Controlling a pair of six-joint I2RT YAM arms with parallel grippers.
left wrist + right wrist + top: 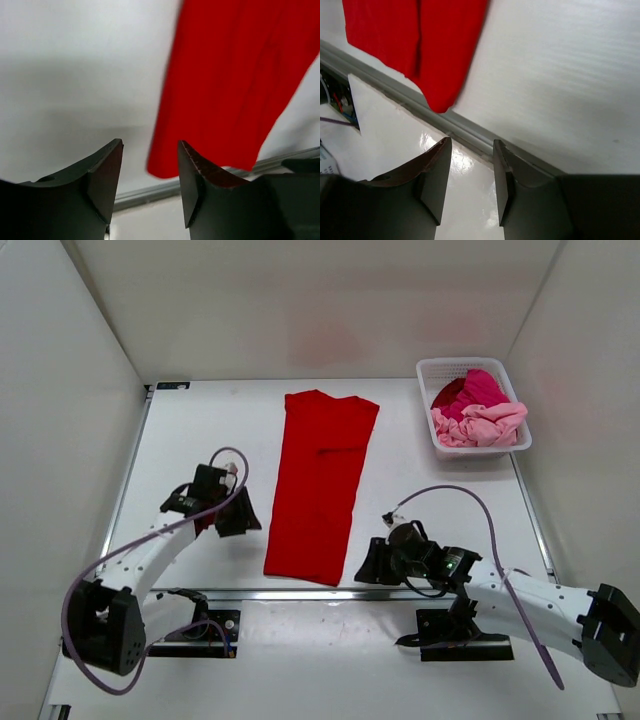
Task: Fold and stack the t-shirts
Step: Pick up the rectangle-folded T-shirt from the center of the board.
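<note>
A bright red t-shirt (320, 485) lies flat in the middle of the table, folded into a long narrow strip with its collar at the far end. It also shows in the left wrist view (235, 80) and the right wrist view (415, 40). My left gripper (243, 522) is open and empty, just left of the strip's near half (150, 150). My right gripper (368, 570) is open and empty, right of the strip's near corner (470, 150). A magenta t-shirt (475, 390) and a pale pink t-shirt (485, 425) lie bunched in the basket.
A white plastic lattice basket (428, 368) stands at the far right of the table. A grey metal rail (300, 594) runs along the table's near edge, close under both grippers. White walls enclose the table on three sides.
</note>
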